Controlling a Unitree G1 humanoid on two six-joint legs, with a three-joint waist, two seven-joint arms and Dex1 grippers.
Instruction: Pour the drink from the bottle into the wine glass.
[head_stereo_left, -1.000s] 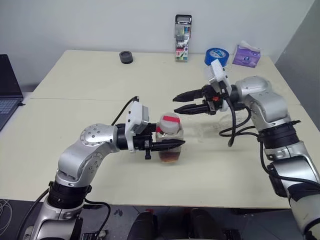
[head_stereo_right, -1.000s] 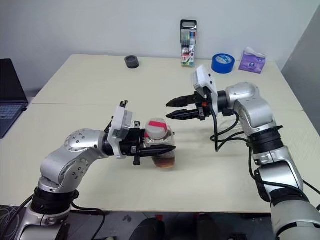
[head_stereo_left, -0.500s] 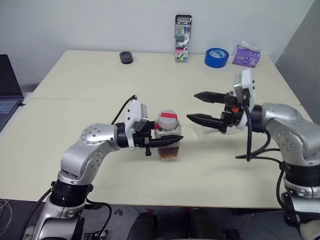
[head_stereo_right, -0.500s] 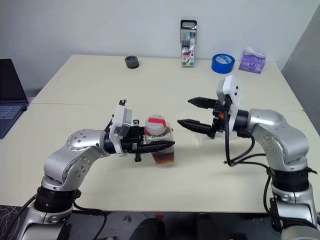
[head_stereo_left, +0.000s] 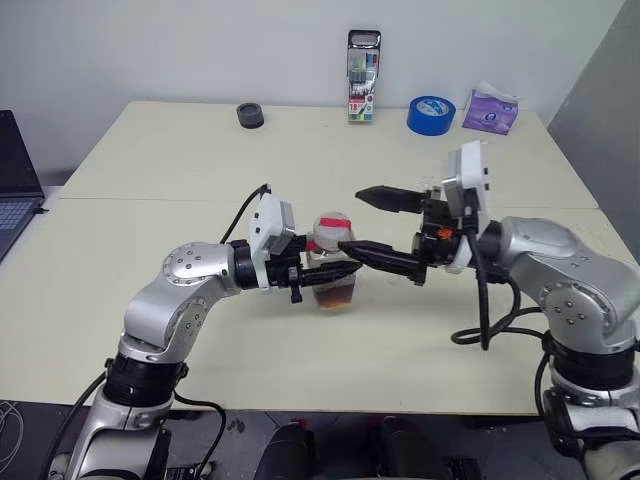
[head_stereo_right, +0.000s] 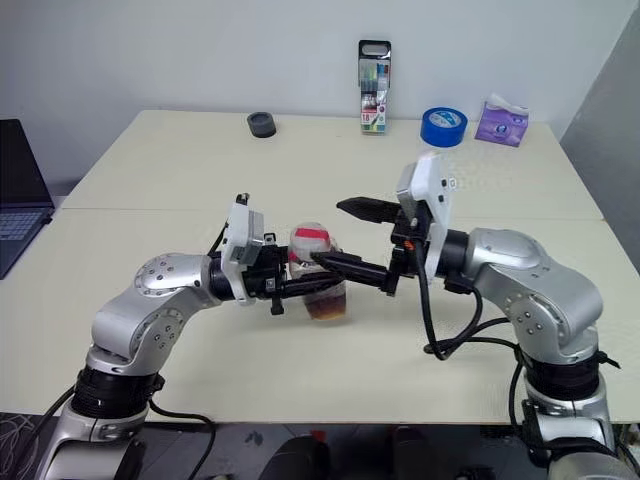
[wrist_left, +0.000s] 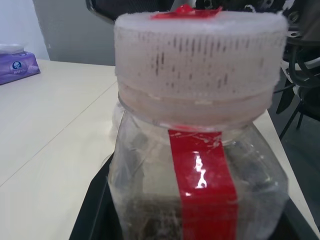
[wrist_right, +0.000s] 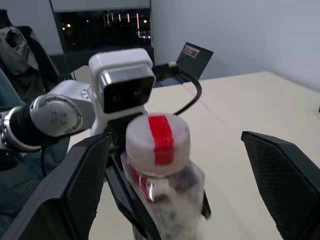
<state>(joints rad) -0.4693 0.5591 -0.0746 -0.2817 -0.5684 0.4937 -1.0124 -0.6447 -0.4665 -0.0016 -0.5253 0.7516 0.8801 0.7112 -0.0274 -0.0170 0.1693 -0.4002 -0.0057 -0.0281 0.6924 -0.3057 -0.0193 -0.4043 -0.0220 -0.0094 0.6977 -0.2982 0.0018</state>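
Two cream surfaces (head_stereo_left: 150, 240) butt together along a seam, set against a pale wall, with a grey panel at the right edge of the room. Along the far side stand a dark round cap-like piece (head_stereo_left: 251, 115), a tall clear marker case (head_stereo_left: 364, 90), a blue tape roll (head_stereo_left: 431, 114) and a purple tissue pack (head_stereo_left: 490, 111). A laptop (head_stereo_left: 14, 180) lies on a lower desk to the robot's left.

Near the middle of the front surface the bottle (head_stereo_left: 330, 268) stands upright with its cap (wrist_right: 157, 135) on, white with a red strip across the top. A red label strip (wrist_left: 207, 190) runs down its side, and the drink (head_stereo_left: 335, 297) sits as a shallow dark layer at the bottom. The left fingers (head_stereo_left: 325, 272) are clenched on the bottle's body, reaching in level from the left.

The right fingers (head_stereo_left: 372, 222) are spread wide and reach in level from the right, one on each side of the cap. They do not touch it yet.

The wine glass is hard to make out among the right arm's cables.
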